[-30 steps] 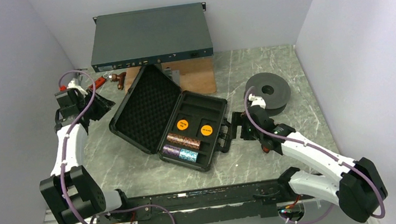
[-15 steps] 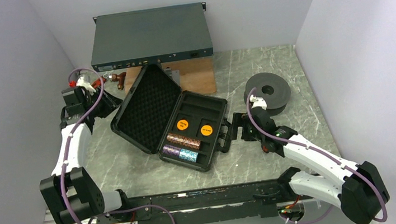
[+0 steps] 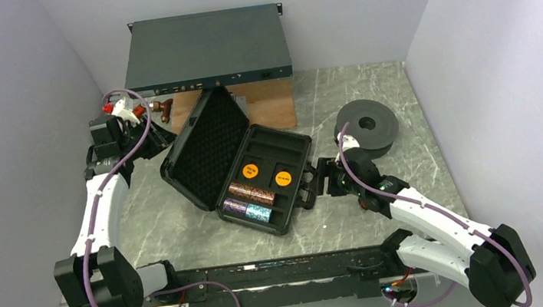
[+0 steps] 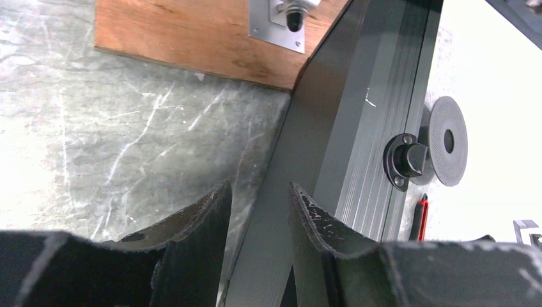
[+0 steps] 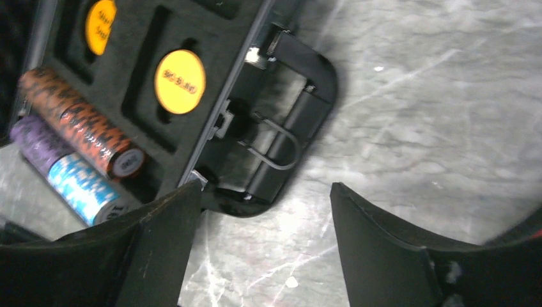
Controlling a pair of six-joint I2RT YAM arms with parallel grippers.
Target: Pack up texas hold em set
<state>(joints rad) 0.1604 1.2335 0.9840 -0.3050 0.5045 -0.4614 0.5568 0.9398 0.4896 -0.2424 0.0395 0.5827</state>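
Note:
The black case [image 3: 287, 145] of the texas hold em set lies open, its foam-lined lid [image 3: 206, 149] tilted up on the left. In its base sit brown [image 3: 251, 194], purple [image 3: 234, 206] and teal [image 3: 258, 214] chip rolls and two orange discs [image 3: 251, 170]. My left gripper [image 3: 159, 139] is at the lid's back. In the left wrist view the lid's rim [image 4: 281, 192] fills the gap of the left gripper [image 4: 259, 188]. My right gripper [image 3: 323, 178] is open just right of the case handle [image 5: 300, 102]. The handle's lower end and table show between the right gripper's [image 5: 265, 192] fingers.
A big grey rack unit [image 3: 206, 49] stands at the back with a wooden board [image 3: 267, 107] in front of it. A black spool [image 3: 365, 123] lies right of the case. A red-black handled tool [image 3: 136, 111] lies behind my left arm. Walls close in on both sides.
My left gripper has moved right and up with the lid, which now stands steeper. My right gripper has edged closer to the handle and narrowed a little.

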